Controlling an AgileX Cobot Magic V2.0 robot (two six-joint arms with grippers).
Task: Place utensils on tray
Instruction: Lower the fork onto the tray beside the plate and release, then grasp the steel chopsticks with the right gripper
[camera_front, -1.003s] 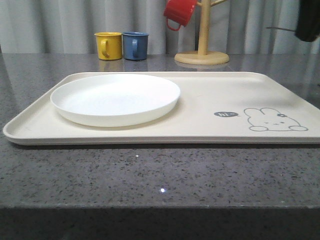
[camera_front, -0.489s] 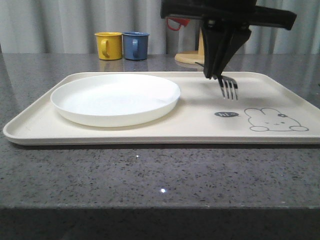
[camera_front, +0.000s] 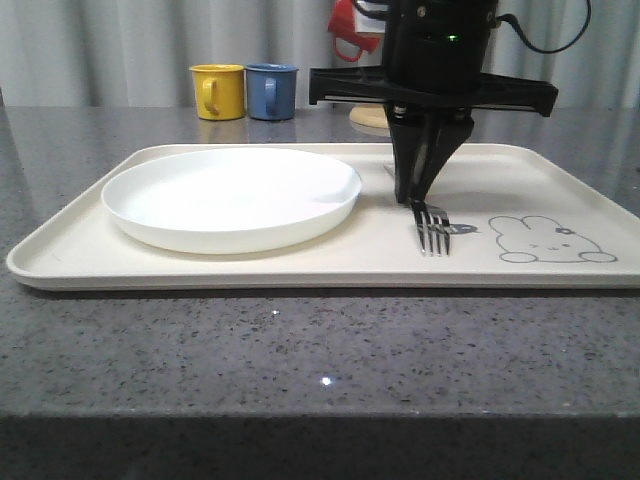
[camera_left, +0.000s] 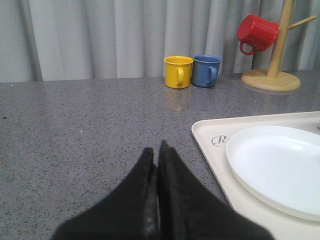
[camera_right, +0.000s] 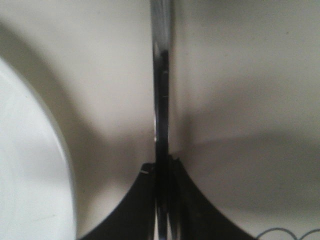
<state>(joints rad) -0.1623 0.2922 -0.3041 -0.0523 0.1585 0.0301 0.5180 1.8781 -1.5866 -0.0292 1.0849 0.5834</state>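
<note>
Your right claw (camera_front: 416, 196) is clamped on the fork (camera_front: 433, 228), fingers pinched tight on the handle. It hangs over the tray (camera_front: 300, 262), pointing down, just right of the plate (camera_front: 230, 197). In the front view the fork tines point toward the camera, low at the tray surface, right beside the small grey speech bubble and left of the rabbit drawing (camera_front: 548, 241); can't tell if the tines actually touch the tray. In the right wrist view the fork handle (camera_right: 161, 90) runs straight out from between the fingers (camera_right: 135, 205) over bare cream tray, with the plate rim (camera_right: 35, 165) off to one side and apart from it. Your left claw (camera_left: 158, 161) is closed with nothing in it, fingertips pressed together, sitting over the grey speckled bench (camera_left: 80, 150) beside the tray's corner (camera_left: 210, 140). The plate sits flat on the left half of the tray. At the back of the bench: yellow mug (camera_front: 217, 91) and blue mug (camera_front: 270, 91) just beside each other, and a red mug (camera_front: 348, 28) hung on the wooden mug stand (camera_front: 372, 116), partly hidden behind your right arm.
</note>
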